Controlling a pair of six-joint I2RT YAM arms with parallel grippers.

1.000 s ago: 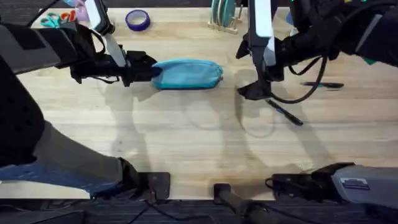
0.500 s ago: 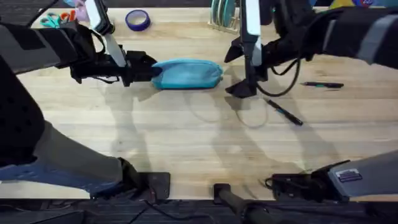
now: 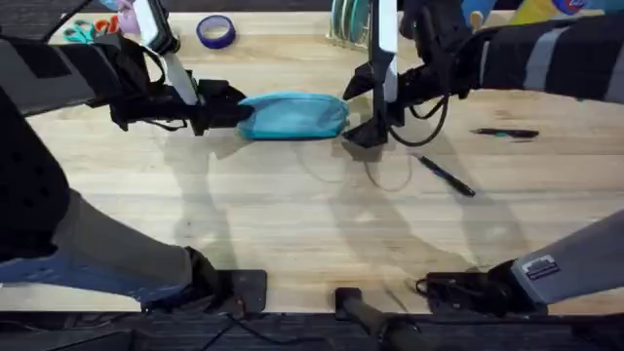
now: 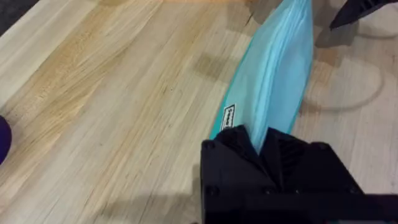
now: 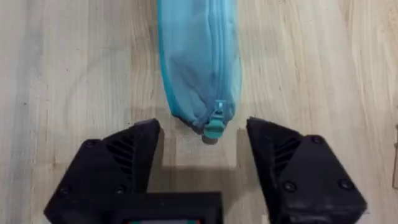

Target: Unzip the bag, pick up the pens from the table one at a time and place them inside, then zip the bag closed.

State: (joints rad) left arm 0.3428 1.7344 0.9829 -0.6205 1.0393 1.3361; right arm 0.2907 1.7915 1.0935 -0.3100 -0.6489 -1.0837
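The turquoise bag (image 3: 292,116) lies on the table (image 3: 292,224) at the back centre, its zipper closed. My left gripper (image 3: 237,110) is shut on the bag's left end; in the left wrist view the bag (image 4: 273,81) runs away from the black fingers (image 4: 273,168) that pinch it. My right gripper (image 3: 359,136) is open at the bag's right end. In the right wrist view the zipper pull (image 5: 212,126) sits between the spread fingers (image 5: 121,155) of that gripper (image 5: 205,146), untouched. Two pens lie to the right: one (image 3: 448,176) near the middle, one (image 3: 505,133) farther right.
A purple tape roll (image 3: 215,31) and teal-handled scissors (image 3: 83,31) sit at the back left. A rack with plates (image 3: 349,24) stands at the back centre, just behind the right arm. The table's front half is bare wood.
My right gripper has moved left, from above the nearer pen to the bag's right end. The left gripper and the bag have stayed put.
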